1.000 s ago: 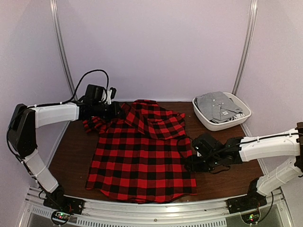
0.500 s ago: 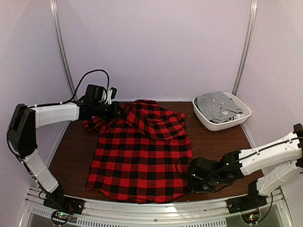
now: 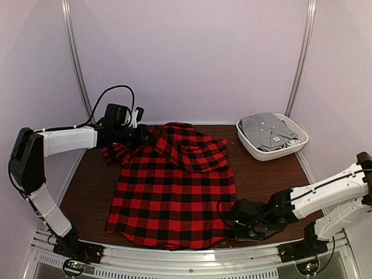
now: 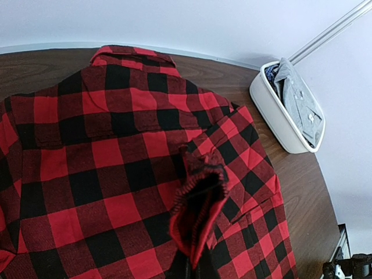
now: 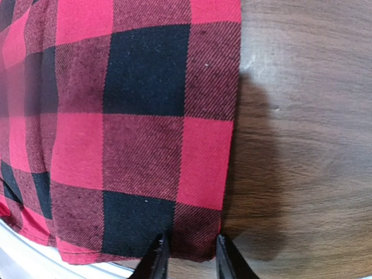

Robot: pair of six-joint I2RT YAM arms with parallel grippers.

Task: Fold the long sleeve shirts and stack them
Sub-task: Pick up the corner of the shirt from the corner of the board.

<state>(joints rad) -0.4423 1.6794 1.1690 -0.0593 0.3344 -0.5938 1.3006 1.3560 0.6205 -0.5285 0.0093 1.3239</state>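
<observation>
The red-and-black check long sleeve shirt (image 3: 174, 186) lies spread on the brown table (image 3: 87, 186), collar at the far side, its right sleeve folded across the chest. My left gripper (image 3: 145, 135) is at the shirt's far left shoulder, shut on the right sleeve's cuff (image 4: 197, 200), which it holds bunched above the shirt body (image 4: 104, 145). My right gripper (image 3: 235, 224) is low at the shirt's near right hem corner (image 5: 197, 232). It is open (image 5: 188, 239), with its fingertips (image 5: 157, 247) straddling that corner.
A white basket (image 3: 258, 152) holding folded grey shirts (image 3: 268, 129) stands at the far right corner; it also shows in the left wrist view (image 4: 279, 116). The metal rail (image 3: 174, 256) runs along the near table edge, just beside the hem.
My right gripper has moved from the shirt's mid right edge toward me, down to the near right hem corner. The left arm and the shirt have not moved.
</observation>
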